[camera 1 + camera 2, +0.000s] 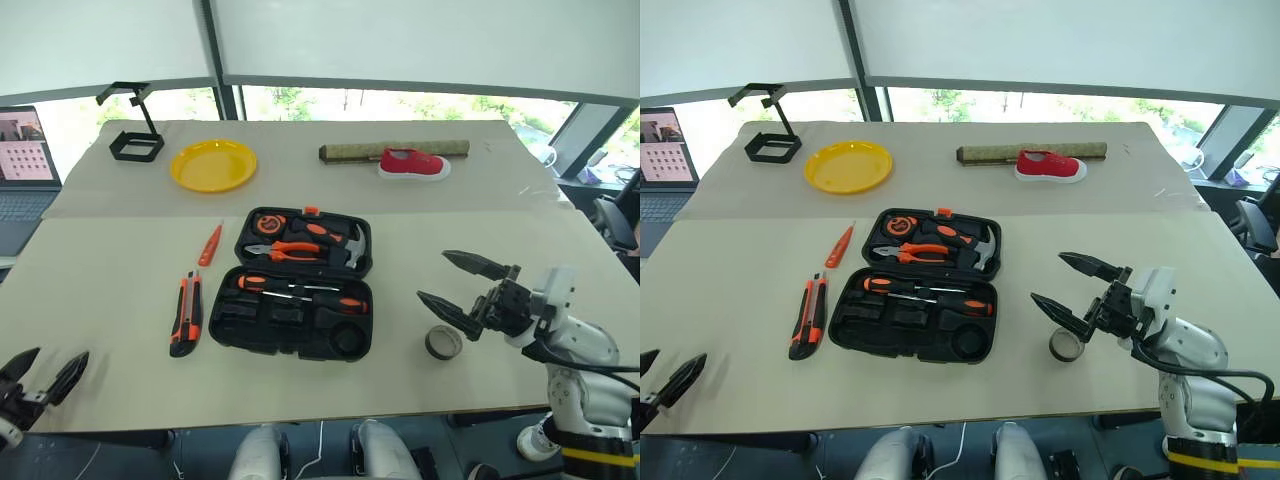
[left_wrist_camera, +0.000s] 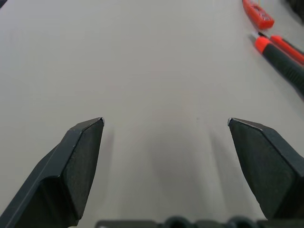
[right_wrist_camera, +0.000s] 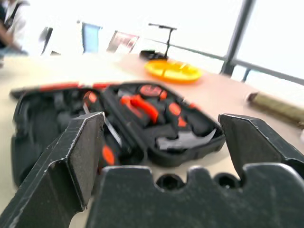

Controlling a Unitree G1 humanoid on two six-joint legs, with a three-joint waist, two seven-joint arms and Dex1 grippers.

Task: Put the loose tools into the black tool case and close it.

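Tool case (image 1: 290,330) open, packing unfinished.
Right gripper (image 1: 455,283) spread empty above tape roll (image 1: 443,343); left gripper (image 1: 45,372) apart, idle.

Beige desk (image 1: 110,350) carries open black tool case (image 1: 290,325) at centre; utility knife (image 1: 186,313) and orange tester screwdriver (image 1: 210,244) to its left, tape roll (image 1: 443,343) right. Far side: yellow plate (image 1: 213,165), black wire stand (image 1: 134,135), red shoe (image 1: 414,164), long roll (image 1: 350,152).

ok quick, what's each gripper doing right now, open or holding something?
Left gripper: open, empty, near the table's front edge.
Right gripper: open, empty, above the tape roll.
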